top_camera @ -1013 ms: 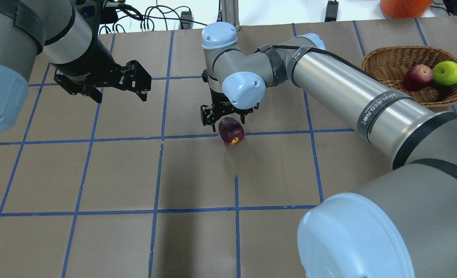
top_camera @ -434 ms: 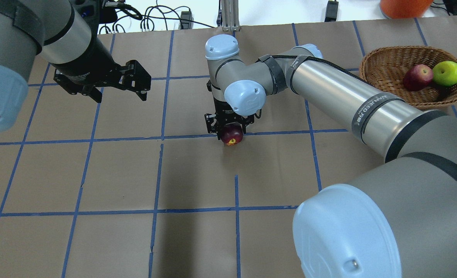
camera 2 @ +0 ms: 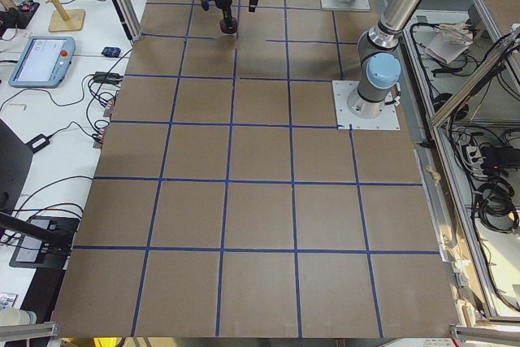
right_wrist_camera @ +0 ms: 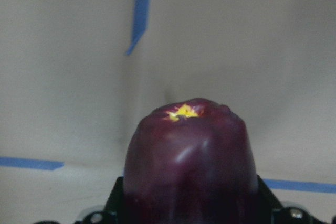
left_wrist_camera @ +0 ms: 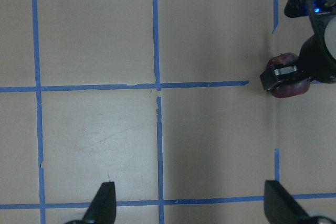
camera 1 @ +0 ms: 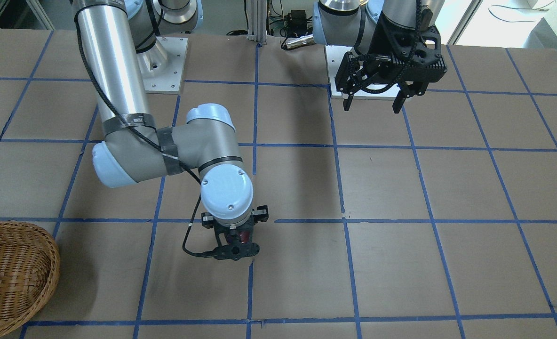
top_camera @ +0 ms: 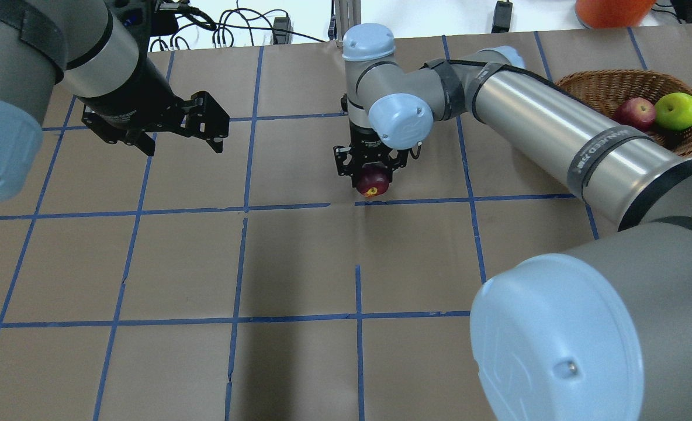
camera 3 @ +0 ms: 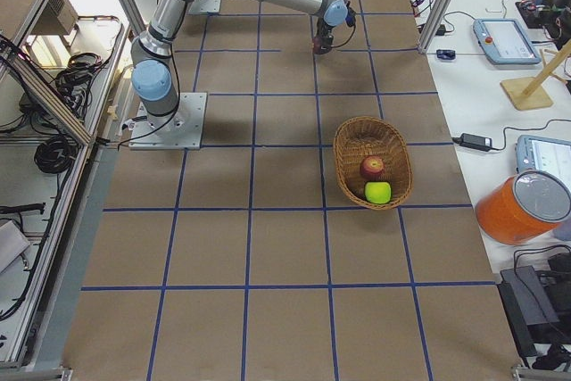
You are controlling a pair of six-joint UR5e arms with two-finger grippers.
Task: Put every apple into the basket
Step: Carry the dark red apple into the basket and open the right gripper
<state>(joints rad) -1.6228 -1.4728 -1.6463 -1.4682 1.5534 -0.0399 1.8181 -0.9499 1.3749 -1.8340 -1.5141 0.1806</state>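
The right arm reaches far out over the surface [top_camera: 299,263], its forearm long and nearly level and its wrist bent so that the right pincer [top_camera: 371,169] points straight down. The pincer is clenched on the maroon apple [top_camera: 372,182], which sits between the fingers with its yellow-marked end turned away from the wrist; the right wrist view shows it filling the gap between them. It is just above the surface. A blue tape line [top_camera: 299,206] runs just beside the pincer.

The left arm is drawn back, and the left pincer [top_camera: 183,146] hangs over the surface with its fingers spread wide and nothing between them. It is well apart from the right pincer, which shows with the maroon apple at the edge of the left wrist view.

The basket [top_camera: 591,93] stands well apart from the right pincer, on the side away from the left arm. The red apple [top_camera: 633,114] and the green apple [top_camera: 678,111] lie in it, touching. In the overhead view the right forearm covers part of its rim. An orange container [camera 3: 522,207] stands beyond the basket, off the surface.
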